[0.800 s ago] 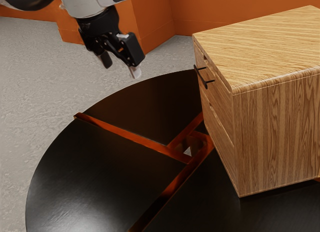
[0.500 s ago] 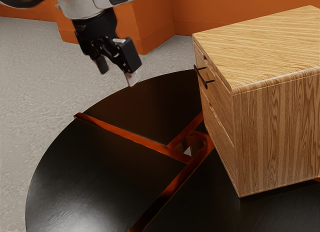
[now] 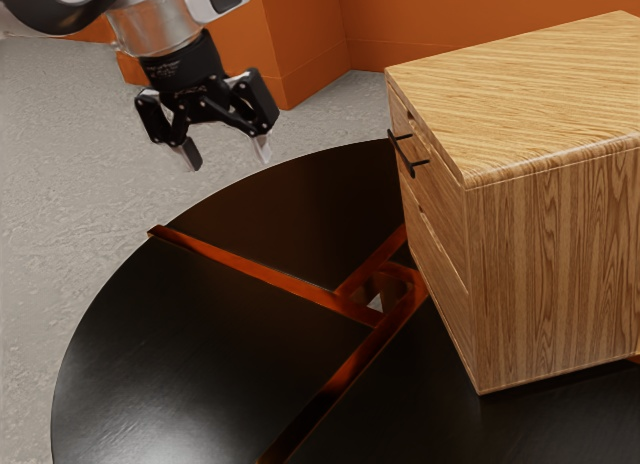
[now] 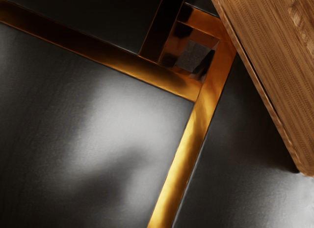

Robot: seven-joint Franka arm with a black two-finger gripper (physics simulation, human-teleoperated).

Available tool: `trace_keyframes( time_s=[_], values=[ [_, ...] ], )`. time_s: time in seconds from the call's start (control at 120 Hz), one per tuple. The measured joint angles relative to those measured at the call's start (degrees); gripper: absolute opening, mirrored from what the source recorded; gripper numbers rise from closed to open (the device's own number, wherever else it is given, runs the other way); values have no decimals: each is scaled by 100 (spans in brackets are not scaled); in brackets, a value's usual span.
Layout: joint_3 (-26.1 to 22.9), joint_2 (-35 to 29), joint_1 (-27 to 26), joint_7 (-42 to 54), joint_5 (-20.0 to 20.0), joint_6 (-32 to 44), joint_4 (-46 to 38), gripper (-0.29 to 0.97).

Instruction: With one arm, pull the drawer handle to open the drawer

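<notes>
A light wooden drawer cabinet [image 3: 530, 184] stands on the round black table [image 3: 200, 354] at the exterior view's right. Its top drawer front carries a thin black handle [image 3: 407, 152] that sticks out toward the exterior view's left; the drawer front sits flush with the cabinet. My black gripper [image 3: 226, 152] hangs open in the air at the upper left, well to the left of the handle and above the table's far edge, with nothing between its fingers. The wrist view looks down on the table top and a part of the cabinet [image 4: 274, 66].
Copper-coloured strips [image 3: 300, 284] split the table top into sections and meet at a small square hole [image 3: 385, 289] near the cabinet's lower corner. Grey carpet [image 3: 70, 164] and orange walls [image 3: 430, 19] lie behind the table.
My hand has moved left and slightly down and has turned about its axis, so both fingers now stand side by side. The cabinet and drawer have not moved.
</notes>
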Motion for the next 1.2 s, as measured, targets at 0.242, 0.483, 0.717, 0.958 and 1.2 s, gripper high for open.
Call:
trace_keyframes(
  time_s=[0.242,0.483,0.717,0.958,1.2],
  values=[
    [2425,-69,-2950,-733,-1011,1456,-653,68],
    [2632,5,-2617,-1578,-1595,1909,-760,68],
    [2629,63,-2328,-2086,-1755,2339,-792,68],
    [2492,420,-2758,-2434,-2173,2526,-766,68],
    [2496,681,-2619,-2660,-2357,2744,-733,68]
  ],
)
